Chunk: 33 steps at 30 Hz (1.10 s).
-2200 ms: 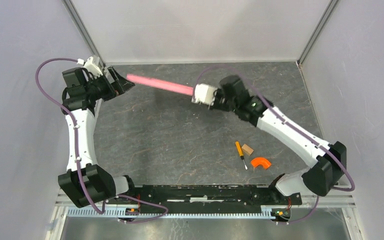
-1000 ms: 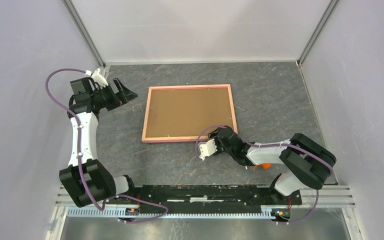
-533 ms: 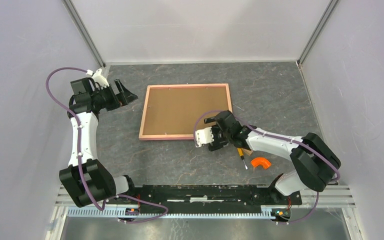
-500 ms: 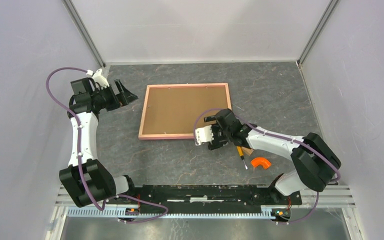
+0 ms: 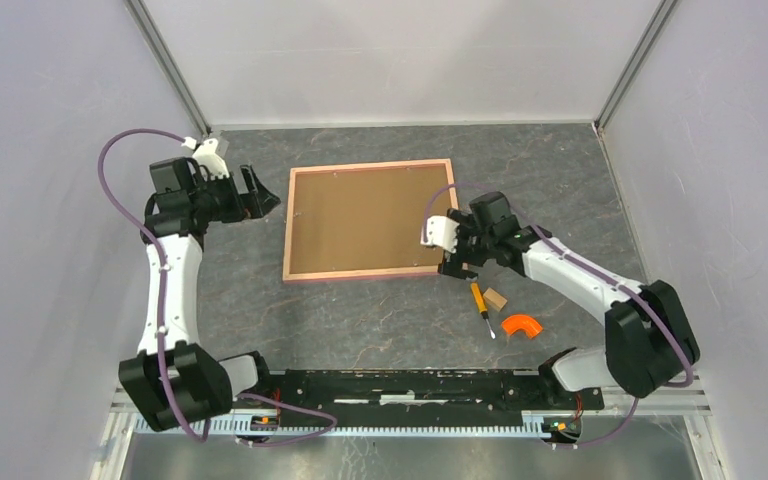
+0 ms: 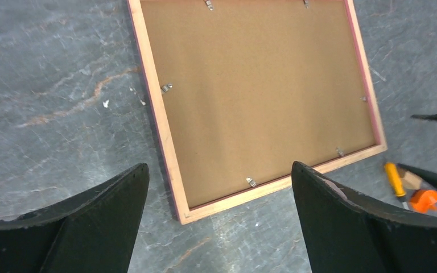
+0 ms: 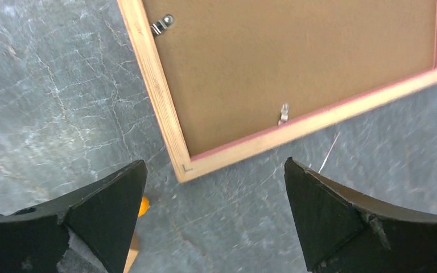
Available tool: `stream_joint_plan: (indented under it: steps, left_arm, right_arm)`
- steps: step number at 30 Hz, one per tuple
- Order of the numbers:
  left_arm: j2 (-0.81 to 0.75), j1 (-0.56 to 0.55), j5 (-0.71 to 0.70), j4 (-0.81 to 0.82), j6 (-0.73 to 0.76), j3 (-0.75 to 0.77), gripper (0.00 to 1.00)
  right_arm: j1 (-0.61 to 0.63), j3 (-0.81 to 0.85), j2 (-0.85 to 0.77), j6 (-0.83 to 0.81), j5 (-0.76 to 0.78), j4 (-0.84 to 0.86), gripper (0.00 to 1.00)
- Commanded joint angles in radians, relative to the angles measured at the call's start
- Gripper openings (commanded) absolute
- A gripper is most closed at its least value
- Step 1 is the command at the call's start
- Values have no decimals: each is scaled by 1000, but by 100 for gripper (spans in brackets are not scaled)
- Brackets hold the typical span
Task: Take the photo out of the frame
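My right gripper (image 7: 214, 165) is wide apart, hanging right over the near right corner of the frame (image 5: 370, 218). My left gripper (image 6: 219, 168) is spread apart too, off by the frame's left edge. The frame's flat on the grey surface (image 5: 360, 320), brown back up, so I can't see the photo. A screwdriver (image 5: 478, 300), a wood block (image 5: 497, 298) and an orange elbow (image 5: 522, 325) lie near that corner.

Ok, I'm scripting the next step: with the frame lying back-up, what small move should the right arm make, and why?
Probably lower the open right tool onto the screwdriver's handle near the frame's corner and grasp it, to pry the clips off the brown back. The frame lies back-up, clips pin that board in, and this tool hovers above that corner.
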Motion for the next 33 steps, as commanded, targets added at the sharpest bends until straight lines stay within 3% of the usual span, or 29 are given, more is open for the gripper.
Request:
stream_joint_plan:
  steps: [1, 9, 12, 17, 28, 33]
  left_arm:
    - [-84, -68, -143, 25, 128, -2, 100]
    - [-52, -147, -213, -14, 145, -8, 100]
    - [-70, -173, -242, 4, 140, -27, 100]
    - [-90, -184, -274, 13, 147, -47, 100]
    - [-73, -185, -280, 33, 128, -36, 100]
    - [-69, -184, -281, 34, 120, -35, 100]
  right_arm:
    - [-76, 40, -79, 271, -132, -104, 96]
    - [-116, -13, -57, 459, -128, -157, 75]
    - [-119, -12, -25, 452, -159, -203, 62]
    - [-119, -34, -3, 409, -159, -265, 49]
    - [-119, -26, -2, 300, -188, -406, 41]
    - [-120, -32, 16, 289, -135, -432, 44]
